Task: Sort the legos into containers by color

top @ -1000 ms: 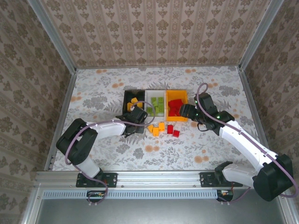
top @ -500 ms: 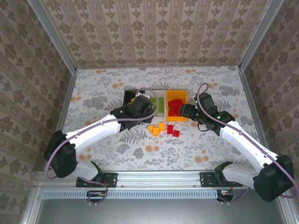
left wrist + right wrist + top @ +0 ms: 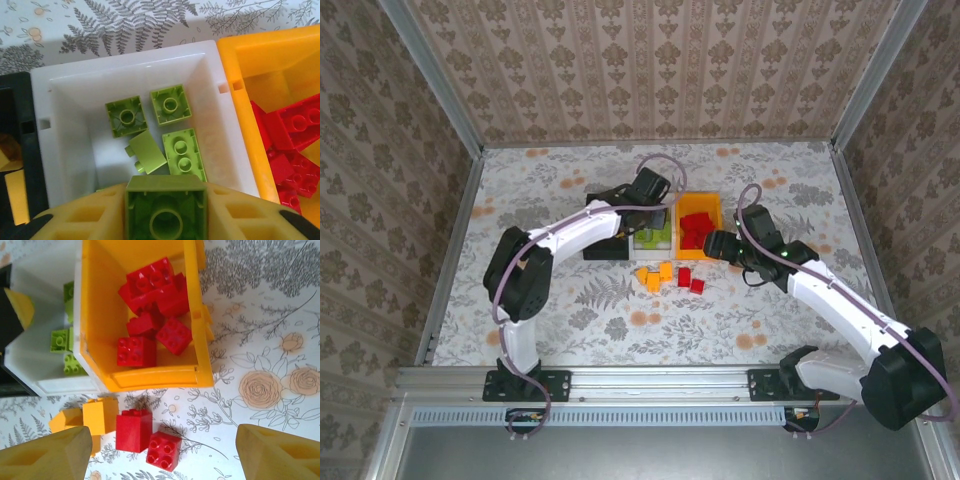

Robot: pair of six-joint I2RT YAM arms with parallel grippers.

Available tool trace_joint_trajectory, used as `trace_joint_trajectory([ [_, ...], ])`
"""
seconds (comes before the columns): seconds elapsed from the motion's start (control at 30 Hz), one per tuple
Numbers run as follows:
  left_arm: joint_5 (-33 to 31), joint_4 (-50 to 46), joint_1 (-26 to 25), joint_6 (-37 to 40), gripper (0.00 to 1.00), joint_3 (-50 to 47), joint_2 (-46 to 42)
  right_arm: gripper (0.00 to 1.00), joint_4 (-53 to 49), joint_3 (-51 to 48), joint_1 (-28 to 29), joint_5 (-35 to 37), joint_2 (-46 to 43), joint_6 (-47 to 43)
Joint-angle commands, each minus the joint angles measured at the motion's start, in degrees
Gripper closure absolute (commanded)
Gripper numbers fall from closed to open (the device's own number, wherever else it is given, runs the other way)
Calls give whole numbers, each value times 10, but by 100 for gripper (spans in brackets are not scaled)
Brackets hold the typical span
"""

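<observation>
Biggest first: the flowered table, with the left arm stretched far out to the row of bins and the right arm bent in from the other side.

Now the bins. The white bin lies straight below and ahead of the left gripper. The orange bin touches it on the jaws' right and the black bin on their left. For the right gripper, the orange bin sits just ahead of the fingertips.

And the grips! The left jaws stand narrow, both yellow fingers pressed against a green lego, held above the inside of the white bin. The right jaws stand wide with nothing in them.

Down to the small stuff. Four green blocks lie on the white bin's floor, ahead of the left jaws. Red blocks are piled in the orange bin. Yellow blocks show in the black bin. On the table, two loose red blocks sit in the right jaws' gap, touching each other. Loose orange-yellow blocks lie just beside them, toward the left finger.
</observation>
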Motion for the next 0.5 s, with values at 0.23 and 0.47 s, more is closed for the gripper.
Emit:
trace_joint_trajectory([
  [0.23, 55, 20, -12, -13, 16, 15, -63, 22, 15, -46, 63, -19, 66, -5],
  [0.47, 60, 51, -45, -19, 0, -90, -196, 22, 41, -12, 116, 4, 162, -3],
])
